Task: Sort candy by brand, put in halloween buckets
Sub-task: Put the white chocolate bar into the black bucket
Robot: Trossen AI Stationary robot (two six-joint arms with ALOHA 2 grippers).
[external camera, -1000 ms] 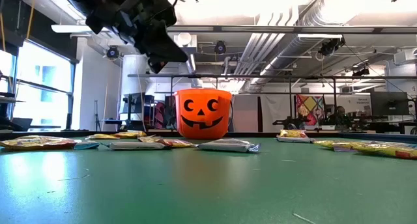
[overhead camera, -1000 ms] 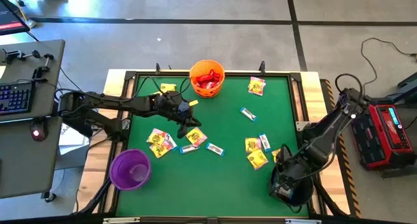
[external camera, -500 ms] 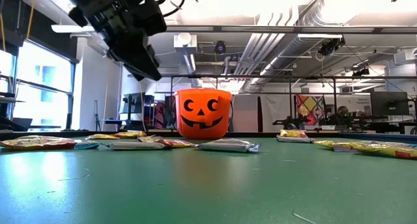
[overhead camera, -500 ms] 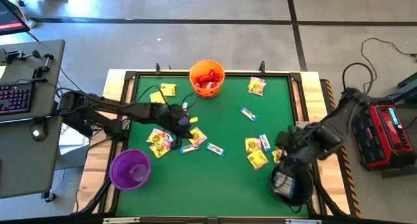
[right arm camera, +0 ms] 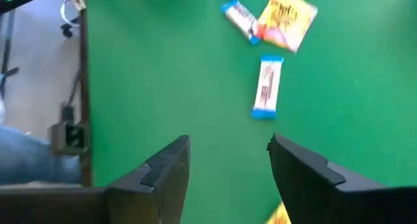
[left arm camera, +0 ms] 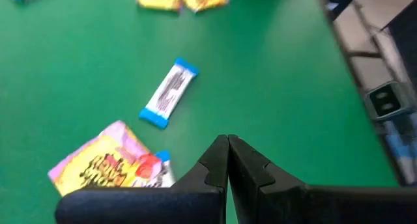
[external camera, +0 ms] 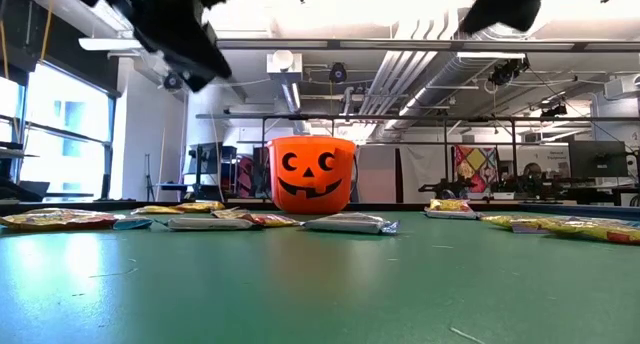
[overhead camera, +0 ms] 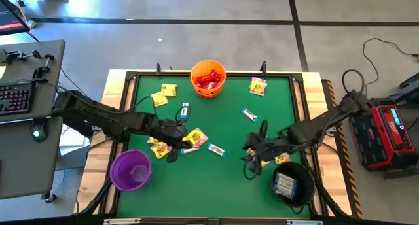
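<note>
The orange bucket (overhead camera: pixel 208 79) with its pumpkin face stands at the far edge and holds red candy. The purple bucket (overhead camera: pixel 131 170) stands near left. The black bucket (overhead camera: pixel 292 184), near right, holds white-blue packets. Yellow and white-blue candy (overhead camera: pixel 195 137) lies scattered flat on the green mat. My left gripper (overhead camera: pixel 173 154) hovers shut and empty over the left cluster, above a white-blue packet (left arm camera: pixel 168 94) and a yellow one (left arm camera: pixel 111 162). My right gripper (right arm camera: pixel 228 152) hangs open and empty above the mat, left of the black bucket, with a white-blue packet (right arm camera: pixel 267 87) ahead of it.
Two yellow packets (overhead camera: pixel 163 93) and a white-blue one (overhead camera: pixel 184 110) lie at the far left, and one of each (overhead camera: pixel 258 86) at the far right. A raised frame (overhead camera: pixel 131 76) borders the mat. A desk with a keyboard (overhead camera: pixel 16 97) stands off the left side.
My left gripper has swung from mid-table toward the near left, over the candy cluster, staying shut. My right gripper has left its place above the black bucket, gone toward the table's left and turned; the bucket now shows uncovered.
</note>
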